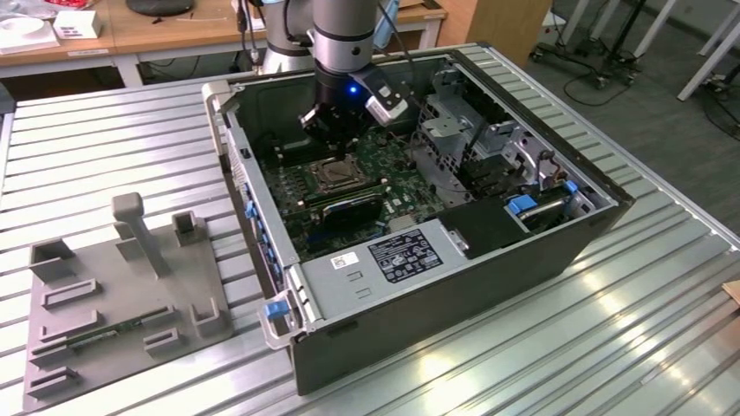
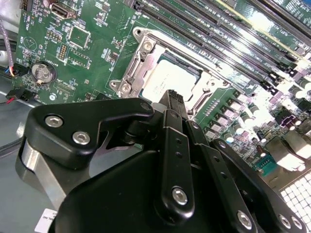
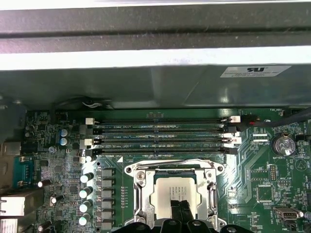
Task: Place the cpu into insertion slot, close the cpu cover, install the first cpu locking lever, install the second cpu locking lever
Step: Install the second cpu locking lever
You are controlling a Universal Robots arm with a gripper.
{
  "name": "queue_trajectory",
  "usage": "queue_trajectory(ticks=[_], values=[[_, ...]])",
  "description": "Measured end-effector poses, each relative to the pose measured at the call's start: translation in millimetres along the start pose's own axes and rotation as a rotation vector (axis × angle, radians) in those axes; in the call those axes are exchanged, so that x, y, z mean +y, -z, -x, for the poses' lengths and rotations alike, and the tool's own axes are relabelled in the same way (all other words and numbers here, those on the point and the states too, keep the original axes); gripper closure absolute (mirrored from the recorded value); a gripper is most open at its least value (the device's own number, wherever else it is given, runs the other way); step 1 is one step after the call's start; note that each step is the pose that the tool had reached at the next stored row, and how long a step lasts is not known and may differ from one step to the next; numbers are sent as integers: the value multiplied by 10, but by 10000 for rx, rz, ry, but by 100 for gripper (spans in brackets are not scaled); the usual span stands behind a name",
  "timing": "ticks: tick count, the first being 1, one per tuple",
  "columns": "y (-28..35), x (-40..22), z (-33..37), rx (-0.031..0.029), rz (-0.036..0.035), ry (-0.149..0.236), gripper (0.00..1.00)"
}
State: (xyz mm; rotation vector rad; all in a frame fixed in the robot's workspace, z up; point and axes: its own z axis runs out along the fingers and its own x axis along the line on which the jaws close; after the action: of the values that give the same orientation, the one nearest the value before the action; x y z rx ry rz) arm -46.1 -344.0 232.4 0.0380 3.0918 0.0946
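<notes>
Just one cpu (image 3: pixel 171 198) under one cpu cover (image 3: pixel 175 173).

The arm (image 1: pixel 343 35) is a thick grey cylinder with a darker band near its lower end, where a small blue light glows. A silver-and-black box-shaped camera (image 1: pixel 386 98) is fixed to its side, and a dark cable runs down along the tube. Below sits the gripper (image 2: pixel 170 99), all matte black: flat, rounded link plates stacked side by side, joined by shiny silver hex-socket screws, with a curved hook-shaped outer link on one side. A band of bare polished metal shows under the black housing. Its narrow black fingers (image 3: pixel 181 211) have blunt, squared ends.
</notes>
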Motion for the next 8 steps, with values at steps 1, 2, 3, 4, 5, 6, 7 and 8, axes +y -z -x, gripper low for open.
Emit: queue_trajectory(ticks=[1,2,3,4,5,6,7,8], values=[[0,0,0,0,-1,0,90],[1,0,0,0,0,0,90],[4,0,0,2,-3,0,90],[10,0,0,3,-6,0,90],[12,0,0,1,-2,-1,90],[17,1,1,1,-3,0,90],[25,1,1,1,-7,0,90],[33,2,2,1,-11,1,90]])
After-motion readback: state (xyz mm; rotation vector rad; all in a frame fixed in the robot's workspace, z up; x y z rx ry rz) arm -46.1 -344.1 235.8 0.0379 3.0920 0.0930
